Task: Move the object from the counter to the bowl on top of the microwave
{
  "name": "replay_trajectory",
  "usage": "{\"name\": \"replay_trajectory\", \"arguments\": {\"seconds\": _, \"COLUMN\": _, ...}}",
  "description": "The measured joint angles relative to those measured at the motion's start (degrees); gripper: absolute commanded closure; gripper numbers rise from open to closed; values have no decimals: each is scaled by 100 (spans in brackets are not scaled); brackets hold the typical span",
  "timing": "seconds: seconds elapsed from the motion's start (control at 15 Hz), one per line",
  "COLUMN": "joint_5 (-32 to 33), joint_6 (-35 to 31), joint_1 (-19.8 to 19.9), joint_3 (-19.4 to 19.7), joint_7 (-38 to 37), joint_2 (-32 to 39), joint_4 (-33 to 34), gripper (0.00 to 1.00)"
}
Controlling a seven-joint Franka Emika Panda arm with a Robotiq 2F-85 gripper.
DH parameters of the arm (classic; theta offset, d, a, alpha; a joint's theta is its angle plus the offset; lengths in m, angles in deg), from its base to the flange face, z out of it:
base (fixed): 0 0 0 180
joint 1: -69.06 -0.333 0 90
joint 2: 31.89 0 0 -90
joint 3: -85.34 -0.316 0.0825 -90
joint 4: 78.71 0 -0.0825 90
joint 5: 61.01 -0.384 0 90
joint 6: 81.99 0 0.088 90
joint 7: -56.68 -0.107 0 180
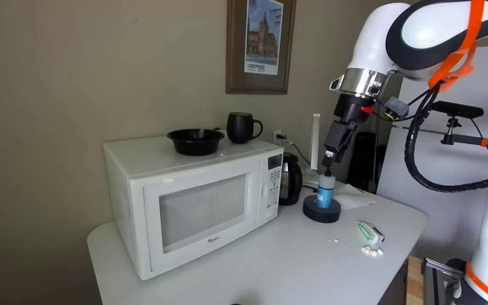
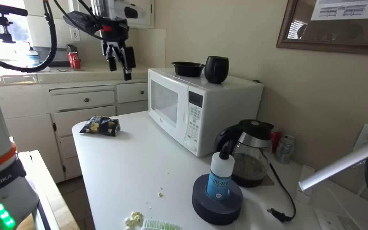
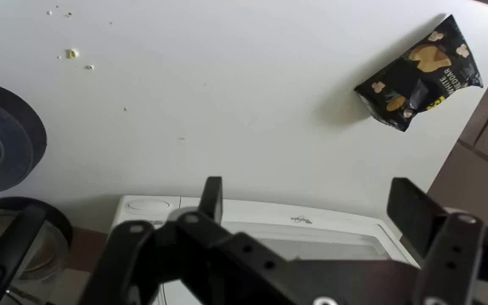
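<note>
The object is a crumpled black snack bag (image 2: 100, 125) with tan-yellow patches. It lies near the rounded end of the pale counter (image 2: 133, 153). It also shows at upper right in the wrist view (image 3: 422, 72). In an exterior view it is out of frame, apart from perhaps a dark sliver at the bottom edge. The black bowl (image 1: 196, 143) stands on the white microwave (image 1: 146, 186), and it also shows in an exterior view (image 2: 188, 69). My gripper (image 2: 120, 71) is high above the counter, apart from the bag. In the wrist view its fingers (image 3: 307, 199) are open with nothing between them.
A black mug (image 1: 240, 128) stands beside the bowl. A kettle (image 2: 251, 153) stands beside the microwave. A blue soap bottle (image 2: 219, 179) stands in a thick black ring (image 2: 216, 210). A brush (image 1: 369, 232) and popcorn pieces (image 1: 372, 250) lie near the counter's edge.
</note>
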Motion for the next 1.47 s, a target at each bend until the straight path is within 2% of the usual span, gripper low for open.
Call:
{"name": "replay_trajectory", "arguments": {"seconds": 0.73, "joint_5": 0, "joint_6": 0, "joint_1": 1, "joint_3": 0, "joint_7": 0, "joint_2": 31, "joint_4": -71, "gripper": 0}}
{"name": "replay_trajectory", "arguments": {"seconds": 0.93, "joint_5": -178, "joint_6": 235, "joint_1": -163, "joint_3": 108, "joint_7": 422, "joint_2": 145, "joint_4": -14, "gripper": 0}}
{"name": "replay_trajectory", "arguments": {"seconds": 1.27, "joint_5": -726, "joint_6": 331, "joint_1": -661, "joint_3": 311, "joint_7": 1123, "joint_2": 935, "joint_4": -2, "gripper": 0}}
{"name": "replay_trajectory", "arguments": {"seconds": 1.47, "joint_5": -934, "joint_6": -149, "joint_1": -859, "joint_3": 178, "joint_7": 1175, "joint_2": 1549, "joint_4": -14, "gripper": 0}}
